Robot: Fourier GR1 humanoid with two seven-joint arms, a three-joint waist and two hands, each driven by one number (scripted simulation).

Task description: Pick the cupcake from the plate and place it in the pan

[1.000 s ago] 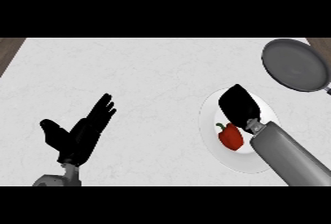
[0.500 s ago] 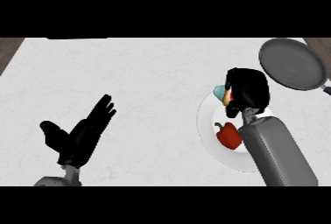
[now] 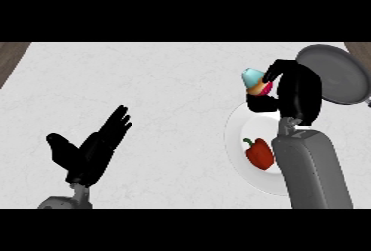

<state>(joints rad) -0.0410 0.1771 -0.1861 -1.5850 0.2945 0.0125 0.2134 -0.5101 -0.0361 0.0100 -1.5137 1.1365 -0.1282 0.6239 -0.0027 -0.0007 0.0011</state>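
My right hand (image 3: 296,96) is curled round the cupcake (image 3: 255,81), whose light blue wrapper and pink top stick out at the hand's left side. The hand holds it above the far rim of the white plate (image 3: 239,137), just left of the dark grey pan (image 3: 333,78) at the upper right. Only a small part of the cupcake is hidden by the fingers. My left hand (image 3: 91,149) rests open at the lower left, fingers up, far from the plate.
A red bell pepper (image 3: 259,153) lies on the plate beside my right forearm (image 3: 311,166). The counter's white marble top (image 3: 159,88) spreads between the two hands. Dark wood shows at the upper corners.
My right hand closed on the cupcake on the plate, then rose and moved toward the pan with it. The left hand has not moved.
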